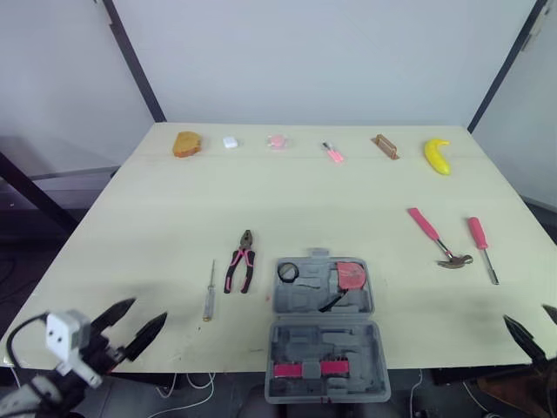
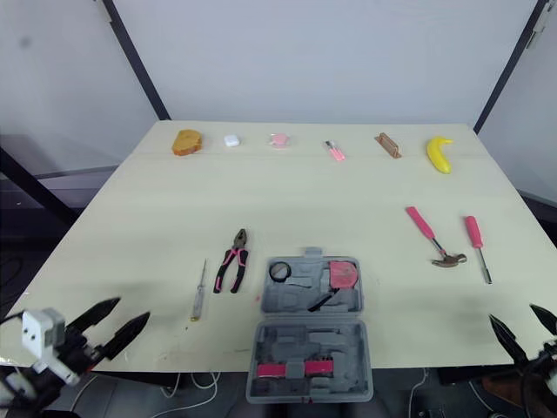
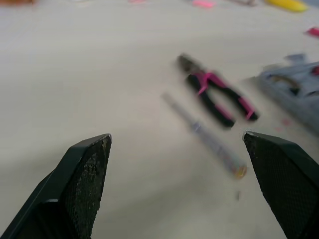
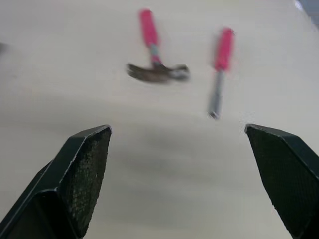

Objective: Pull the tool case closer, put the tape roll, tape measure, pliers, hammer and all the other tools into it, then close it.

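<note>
Pale desk: left tool hangs spread at its front left corner; then slim screwdriver, pliers, the open tool case at the front edge, hammer, pink screwdriver; right tool spread at front right corner.

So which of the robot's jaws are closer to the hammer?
Right. The right jaws are at the near edge of the table, close to the hammer; the left jaws are left of the tool case, by the clear-handled screwdriver.
</note>
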`<act>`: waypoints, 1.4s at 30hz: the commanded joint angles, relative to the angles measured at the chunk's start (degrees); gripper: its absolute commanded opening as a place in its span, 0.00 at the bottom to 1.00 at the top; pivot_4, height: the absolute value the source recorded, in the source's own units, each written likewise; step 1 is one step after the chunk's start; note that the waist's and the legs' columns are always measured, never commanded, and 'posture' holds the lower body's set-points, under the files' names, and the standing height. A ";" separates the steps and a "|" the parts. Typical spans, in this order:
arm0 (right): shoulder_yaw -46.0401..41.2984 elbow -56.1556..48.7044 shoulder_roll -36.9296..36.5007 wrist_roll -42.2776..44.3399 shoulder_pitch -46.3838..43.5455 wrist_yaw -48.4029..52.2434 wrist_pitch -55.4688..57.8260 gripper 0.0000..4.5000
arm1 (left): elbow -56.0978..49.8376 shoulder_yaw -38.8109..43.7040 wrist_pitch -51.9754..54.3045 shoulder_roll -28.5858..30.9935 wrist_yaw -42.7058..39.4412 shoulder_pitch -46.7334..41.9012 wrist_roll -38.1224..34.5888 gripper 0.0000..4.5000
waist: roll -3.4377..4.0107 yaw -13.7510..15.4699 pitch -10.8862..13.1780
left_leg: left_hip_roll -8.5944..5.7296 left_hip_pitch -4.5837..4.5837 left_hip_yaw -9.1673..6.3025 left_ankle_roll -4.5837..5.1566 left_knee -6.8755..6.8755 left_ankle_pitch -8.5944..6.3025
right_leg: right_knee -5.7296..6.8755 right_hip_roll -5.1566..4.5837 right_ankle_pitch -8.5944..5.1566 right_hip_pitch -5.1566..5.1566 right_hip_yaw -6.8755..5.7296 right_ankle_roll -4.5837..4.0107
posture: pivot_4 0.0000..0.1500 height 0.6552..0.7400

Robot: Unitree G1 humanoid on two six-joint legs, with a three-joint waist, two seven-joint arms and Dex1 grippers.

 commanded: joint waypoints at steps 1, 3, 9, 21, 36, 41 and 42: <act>-3.09 1.74 -0.22 1.69 0.43 0.70 -2.85 1.00 | 1.61 2.35 -3.08 0.46 -0.09 0.78 0.27 1.00 | 0.00 0.00 0.00 | 0.02 0.02 0.00 0.00 0.00 0.00 | 0.02 -0.06 0.00 0.00 0.00 0.00 | 1.00 1.00; -3.29 3.33 -0.38 1.74 0.70 1.24 -3.68 1.00 | 2.30 2.44 -3.65 0.52 -0.33 0.93 0.16 1.00 | 0.01 0.08 -0.01 | 0.03 0.06 0.00 0.01 0.01 0.00 | 0.03 -0.18 0.00 0.01 -0.01 0.00 | 1.00 1.00; -2.80 3.66 -1.47 1.98 0.01 2.55 -4.48 1.00 | -2.04 1.45 -2.31 0.10 1.52 0.16 -0.68 1.00 | 0.01 0.09 -0.01 | 0.00 0.02 0.01 0.00 0.02 0.00 | 0.01 -0.30 -0.01 0.01 -0.05 0.01 | 1.00 1.00; 9.91 -18.07 -10.18 5.46 -7.55 8.71 9.19 1.00 | -14.53 -5.89 6.87 -2.39 18.42 -10.25 4.11 1.00 | 0.06 0.08 0.03 | -0.05 0.02 0.02 0.01 0.02 0.01 | 0.04 -0.23 0.03 0.02 -0.03 0.05 | 1.00 1.00; 23.01 -24.94 -14.86 5.16 -28.23 9.95 16.79 1.00 | -38.69 -23.96 33.70 -14.20 49.63 -17.83 14.26 1.00 | -0.10 0.23 0.12 | -0.22 -0.13 -0.22 0.01 0.14 0.01 | 0.05 -0.10 0.16 0.07 -0.14 0.30 | 1.00 1.00; 24.06 -24.38 -14.55 3.98 -30.02 9.86 16.54 1.00 | -40.23 -25.72 40.35 -16.93 55.58 -19.95 16.94 1.00 | -0.17 0.24 0.17 | -0.24 -0.14 -0.28 0.01 0.16 0.01 | 0.06 -0.06 0.17 0.07 -0.17 0.30 | 1.00 1.00; 24.15 -24.38 -14.47 3.94 -30.06 9.81 16.56 1.00 | -40.25 -26.10 40.77 -17.12 55.88 -20.29 17.27 1.00 | -0.18 0.24 0.17 | -0.25 -0.14 -0.30 0.01 0.16 0.01 | 0.07 -0.06 0.17 0.07 -0.18 0.30 | 1.00 1.00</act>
